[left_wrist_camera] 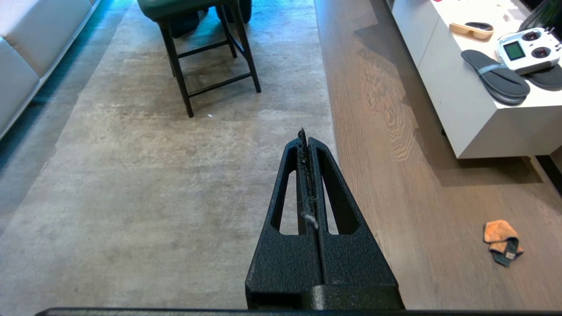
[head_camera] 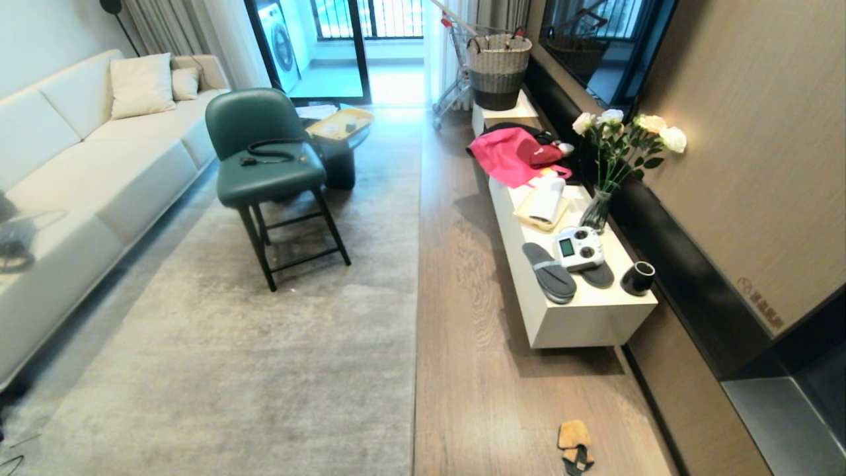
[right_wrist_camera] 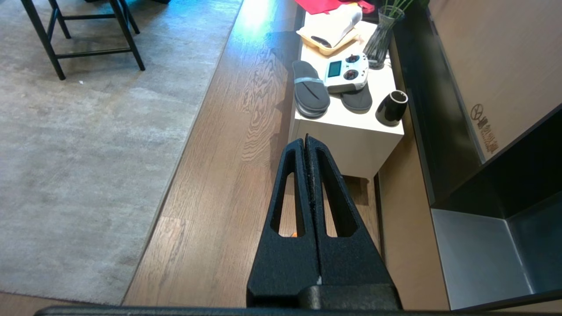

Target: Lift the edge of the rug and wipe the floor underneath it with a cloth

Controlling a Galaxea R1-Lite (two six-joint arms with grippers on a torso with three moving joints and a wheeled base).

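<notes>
1. The rug (head_camera: 264,344) covered most of the room's left side, its straight rug edge (head_camera: 418,277) running along the bare floor (head_camera: 476,370). It looked big and heavy overall, with a chair (head_camera: 264,158) standing on it farther back, but the short pile seemed limp enough to fold at the border. The near stretch of the edge, away from the chair, looked like the best place to pinch and lift.
2. The floor was hard wood-grain plank, probably smooth for wiping. Nothing under the rug could be seen.
3. The cloth (head_camera: 575,446) lay crumpled on the floor near the low table (head_camera: 581,324), well apart from the rug edge. It looked soft and light; any raised fold would do for a grip. Its dark part was hard to make out.
4. The left gripper (left_wrist_camera: 307,136) hung over the rug and the right gripper (right_wrist_camera: 306,140) over the floor, both with jaws pressed together and empty.
</notes>
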